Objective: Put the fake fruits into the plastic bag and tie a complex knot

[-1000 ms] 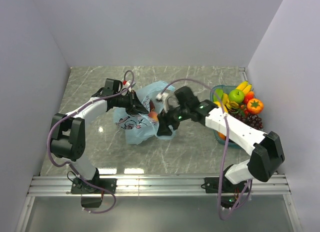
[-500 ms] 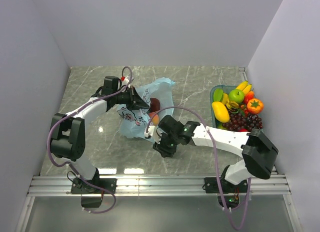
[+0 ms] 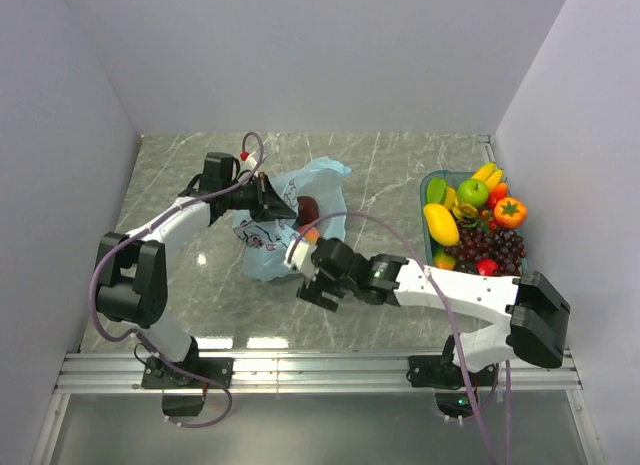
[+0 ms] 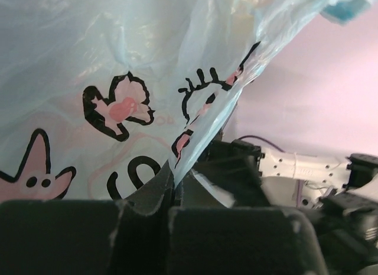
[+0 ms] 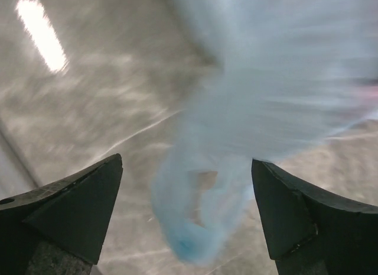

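right gripper point(image 3: 305, 283) is spread wide, nothing clamped, only a blurred blue tail of film showing in the gap. left gripper point(image 3: 262, 197) is pinched tight on the rim of the plastic bag point(image 3: 265, 250); its wrist view shows the printed film running straight down into the closed fingertips.

the plastic bag lies crumpled on the table point(image 3: 180, 165) between my two arms, its mouth gaping on the side toward my right arm. a dark red fruit point(image 3: 309, 206) and an orange-coloured one point(image 3: 311, 232) sit inside. from the bag a twisted strand point(image 5: 195, 216) trails off; whether it is a handle loop or a corner i cannot tell. in the right wrist view it falls through the gap of my open fingers, its long axis running from upper right down to a knob near the tabletop. so the strand is dead ahead of the right gripper, while the left gripper is on the bag's opposite, far-left side.

farther out, the rest of the fake fruits point(image 3: 472, 220) are heaped in the teal tray point(image 3: 430, 181), well apart to the right and nearer my right arm. i judge a close of the right fingers would cross the strand's axis. the view is too smeared to tell if it touches either pad.
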`<state>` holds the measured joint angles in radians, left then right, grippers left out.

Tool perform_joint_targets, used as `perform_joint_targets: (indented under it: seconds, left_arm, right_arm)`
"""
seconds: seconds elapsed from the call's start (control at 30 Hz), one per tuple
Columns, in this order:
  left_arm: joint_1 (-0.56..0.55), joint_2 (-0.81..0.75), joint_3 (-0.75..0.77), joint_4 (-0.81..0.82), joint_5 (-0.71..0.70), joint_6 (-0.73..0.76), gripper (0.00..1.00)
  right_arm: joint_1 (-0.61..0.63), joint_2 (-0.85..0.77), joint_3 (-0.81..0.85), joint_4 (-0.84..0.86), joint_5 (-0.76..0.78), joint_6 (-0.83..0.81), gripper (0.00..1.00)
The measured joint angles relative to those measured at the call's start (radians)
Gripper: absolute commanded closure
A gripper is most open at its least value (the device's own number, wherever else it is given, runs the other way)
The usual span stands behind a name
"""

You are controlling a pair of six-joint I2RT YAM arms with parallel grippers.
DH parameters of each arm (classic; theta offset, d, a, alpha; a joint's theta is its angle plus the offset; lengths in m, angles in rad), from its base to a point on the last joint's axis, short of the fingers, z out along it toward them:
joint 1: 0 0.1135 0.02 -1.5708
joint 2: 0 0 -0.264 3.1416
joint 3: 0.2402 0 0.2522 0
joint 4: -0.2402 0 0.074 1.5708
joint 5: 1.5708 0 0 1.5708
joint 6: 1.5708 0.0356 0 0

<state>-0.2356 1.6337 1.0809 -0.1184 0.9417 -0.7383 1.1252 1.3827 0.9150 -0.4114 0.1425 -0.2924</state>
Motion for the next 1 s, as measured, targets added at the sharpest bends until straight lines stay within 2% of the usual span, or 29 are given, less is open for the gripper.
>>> perform_joint_targets:
  seconds: [0.17,0.3,0.47,0.63,0.7,0.8,1.0]
  left_arm:
    - [0.0,-0.016,-0.01,-0.031,0.004,0.043,1.0]
    - [0.0,-0.016,-0.011,-0.043,0.004,0.056,1.0]
    - [0.0,-0.016,-0.011,-0.055,0.004,0.074,0.99]
    - [0.0,-0.016,-0.011,-0.069,0.005,0.09,1.0]
    - [0.0,-0.016,-0.011,-0.07,0.007,0.092,0.99]
    - [0.0,-0.016,-0.011,-0.071,0.008,0.092,0.99]
    - [0.0,-0.016,-0.011,-0.091,0.01,0.1,0.99]
  right_arm:
    - [-0.068,-0.04,0.075,0.034,0.04,0.047,0.01]
    - [-0.137,-0.077,0.117,0.034,-0.025,0.087,0.01]
    - [-0.223,-0.1,0.162,0.008,-0.175,0.125,0.01]
    - [-0.316,-0.103,0.255,-0.087,-0.433,0.146,0.01]
    - [-0.375,-0.109,0.303,-0.134,-0.545,0.146,0.01]
    - [-0.478,-0.142,0.337,-0.169,-0.62,0.145,0.03]
    - [-0.761,-0.225,0.301,-0.26,-0.55,0.108,0.02]
